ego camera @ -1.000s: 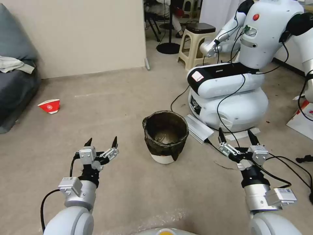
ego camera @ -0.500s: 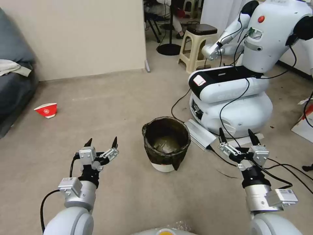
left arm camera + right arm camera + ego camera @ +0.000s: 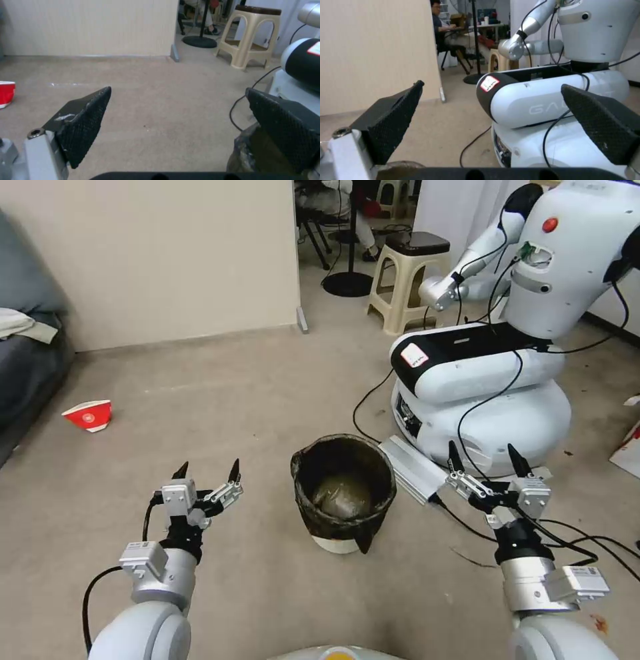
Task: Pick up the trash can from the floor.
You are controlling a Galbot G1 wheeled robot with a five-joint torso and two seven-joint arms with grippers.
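White round plastic trash can (image 3: 343,488) with its dark bag stands on the beige floor (image 3: 267,400) between the released left claw (image 3: 207,471) and released right claw (image 3: 487,458); I'd centre before lowering.

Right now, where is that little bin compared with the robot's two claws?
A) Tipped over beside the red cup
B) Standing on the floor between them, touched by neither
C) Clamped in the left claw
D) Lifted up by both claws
B: the trash can stands upright on the floor, with the open left gripper and open right gripper apart from it on either side.
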